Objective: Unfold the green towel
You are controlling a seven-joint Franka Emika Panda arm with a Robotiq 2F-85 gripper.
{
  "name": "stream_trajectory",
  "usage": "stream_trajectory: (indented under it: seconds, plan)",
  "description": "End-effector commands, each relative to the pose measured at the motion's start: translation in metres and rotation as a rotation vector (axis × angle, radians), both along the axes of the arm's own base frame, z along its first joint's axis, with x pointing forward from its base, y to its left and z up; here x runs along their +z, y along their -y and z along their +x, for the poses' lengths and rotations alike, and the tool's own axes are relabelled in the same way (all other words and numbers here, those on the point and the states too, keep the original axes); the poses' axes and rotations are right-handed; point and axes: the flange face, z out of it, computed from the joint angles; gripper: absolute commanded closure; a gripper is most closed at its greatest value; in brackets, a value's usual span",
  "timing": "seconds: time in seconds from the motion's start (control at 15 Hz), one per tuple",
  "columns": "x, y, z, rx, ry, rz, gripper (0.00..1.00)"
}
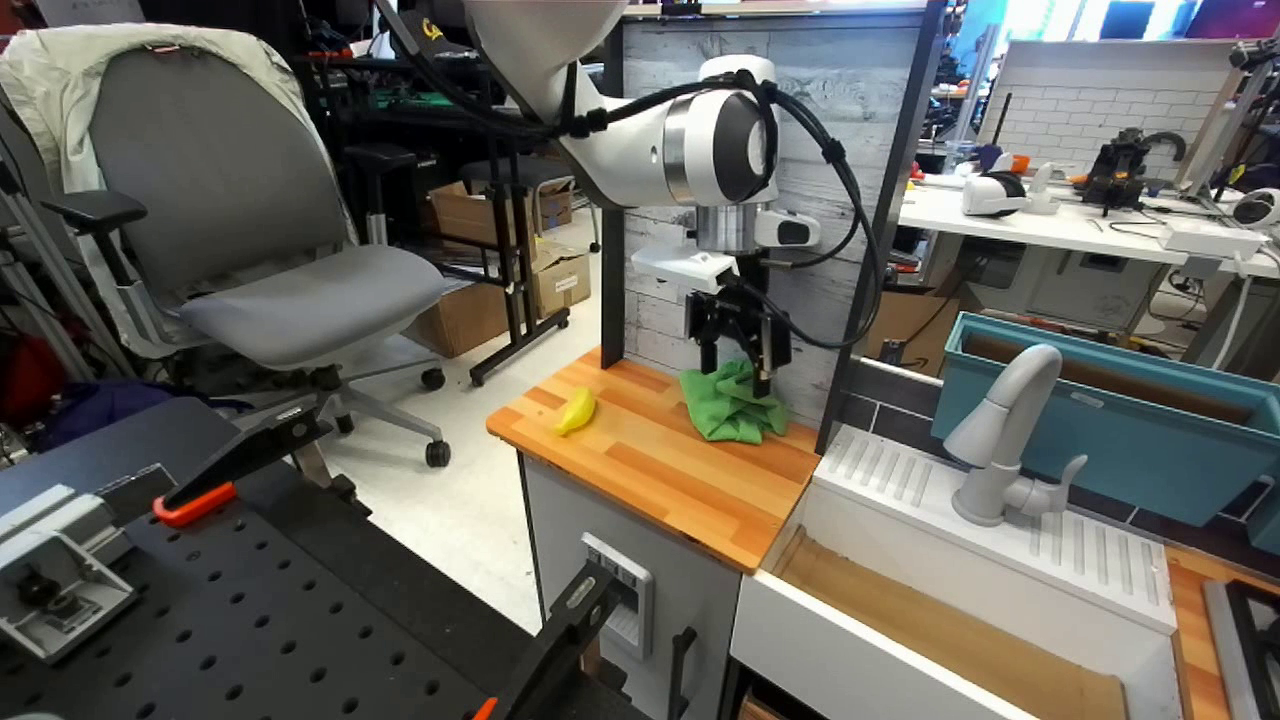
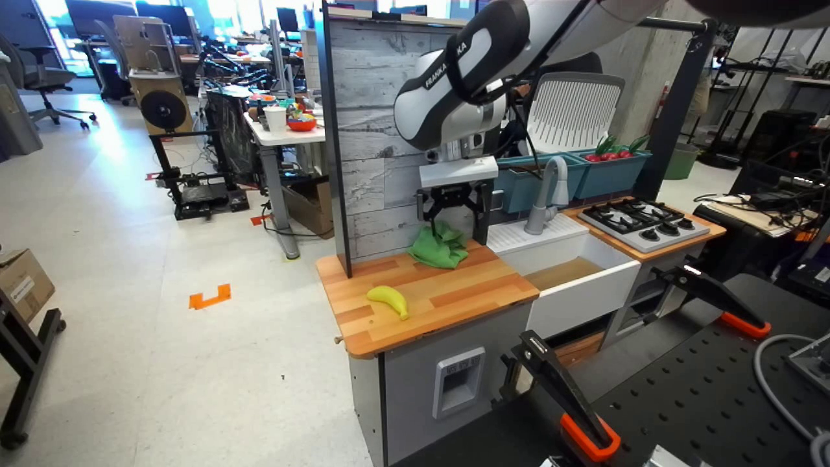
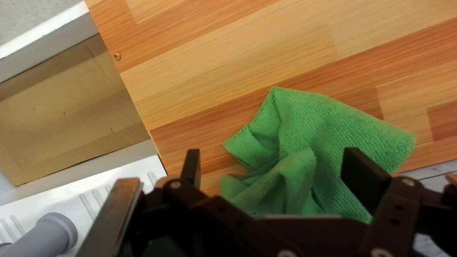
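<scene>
By judgement, the present step is the grasping of the green towel (image 3: 334,123), which is seen crumpled on the table (image 3: 228,75), right of centre in the wrist view; next, its raised fold (image 3: 299,162) should be pinched and drawn outward. The hand (image 3: 272,159) is spread wide over the towel, and nothing is held in it; whether the towel is touched cannot be told.

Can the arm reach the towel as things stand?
Likely yes: the pincer is open over the towel, with nothing visible between them in the wrist view. The wall behind the towel might crowd it.
</scene>
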Motion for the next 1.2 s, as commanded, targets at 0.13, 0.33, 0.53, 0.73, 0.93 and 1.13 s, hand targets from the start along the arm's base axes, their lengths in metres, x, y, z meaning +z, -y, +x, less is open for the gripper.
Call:
stream_trajectory:
  seconds: [0.13, 0.33, 0.53, 0.73, 0.93, 1.13]
  plan:
    - [-0.0149, -0.0077, 0.0031, -0.015, 0.033, -0.002, 0.32]
    - [-0.0106, -0.0082, 0.002, -0.015, 0.033, -0.005, 0.58]
    - [-0.0105, -0.0084, 0.0023, -0.013, 0.031, -0.008, 0.8]
    - [-0.0106, -0.0086, 0.0023, -0.012, 0.032, -0.011, 1.0]
    - [-0.0106, -0.0075, 0.0025, -0.009, 0.033, -0.012, 1.0]
    - [-0.0102, 0.0003, 0.0038, -0.003, 0.046, -0.013, 1.0]
